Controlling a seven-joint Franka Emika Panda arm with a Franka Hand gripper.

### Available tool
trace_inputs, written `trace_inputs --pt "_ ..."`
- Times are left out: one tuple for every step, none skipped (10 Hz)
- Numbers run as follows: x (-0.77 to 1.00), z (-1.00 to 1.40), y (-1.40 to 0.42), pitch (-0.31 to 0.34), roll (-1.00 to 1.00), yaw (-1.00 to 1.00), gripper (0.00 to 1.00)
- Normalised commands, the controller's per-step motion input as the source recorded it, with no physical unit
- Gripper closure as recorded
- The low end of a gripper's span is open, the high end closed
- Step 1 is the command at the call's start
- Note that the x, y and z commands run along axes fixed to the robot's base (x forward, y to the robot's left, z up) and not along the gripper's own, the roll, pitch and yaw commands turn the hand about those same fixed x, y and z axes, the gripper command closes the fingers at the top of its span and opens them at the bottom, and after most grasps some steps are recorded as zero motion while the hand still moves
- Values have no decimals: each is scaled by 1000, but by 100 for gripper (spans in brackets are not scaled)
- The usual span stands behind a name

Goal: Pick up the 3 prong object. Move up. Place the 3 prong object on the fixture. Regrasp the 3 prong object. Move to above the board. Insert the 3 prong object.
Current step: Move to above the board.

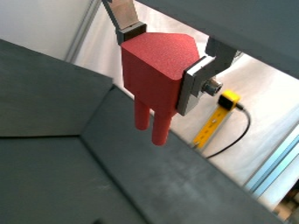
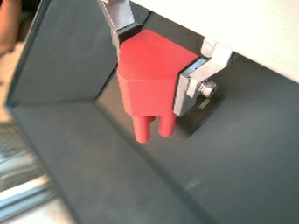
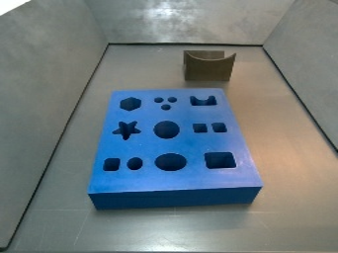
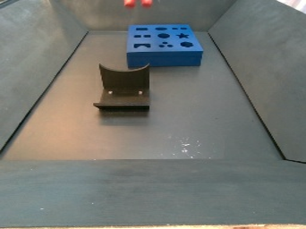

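Note:
The 3 prong object (image 1: 149, 77) is a red-orange block with its prongs hanging down. My gripper (image 1: 162, 56) is shut on it, one silver finger (image 1: 126, 24) on each side, as both wrist views show (image 2: 149, 74). It hangs high over the dark floor, touching nothing. In a side view only the red prong tips (image 4: 135, 4) show at the upper edge, above the far end of the bin. The blue board (image 3: 172, 143) lies flat on the floor, its cut-outs free (image 4: 165, 45). The dark fixture (image 3: 208, 65) stands apart from the board with nothing on it (image 4: 123, 88).
Grey sloping walls (image 3: 73, 79) ring the floor on all sides. Outside the bin, a yellow device (image 1: 229, 99) with a black cable lies on a white surface.

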Motion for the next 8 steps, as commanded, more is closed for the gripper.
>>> trace_inputs --pt "-329 227 -1000 -23 -1000 -106 100" --pt "-336 228 -1000 -16 -1000 -110 100" --pt "-337 229 -1000 -11 -1000 -110 100" --pt "-345 232 -1000 -6 -1000 -111 100" --pt "-363 233 -1000 -4 -1000 -111 100" --pt "-376 233 -1000 -6 -1000 -110 100" --pt "-392 230 -1000 -7 -1000 -108 100" --pt "-359 198 -843 -10 -1000 -102 100"
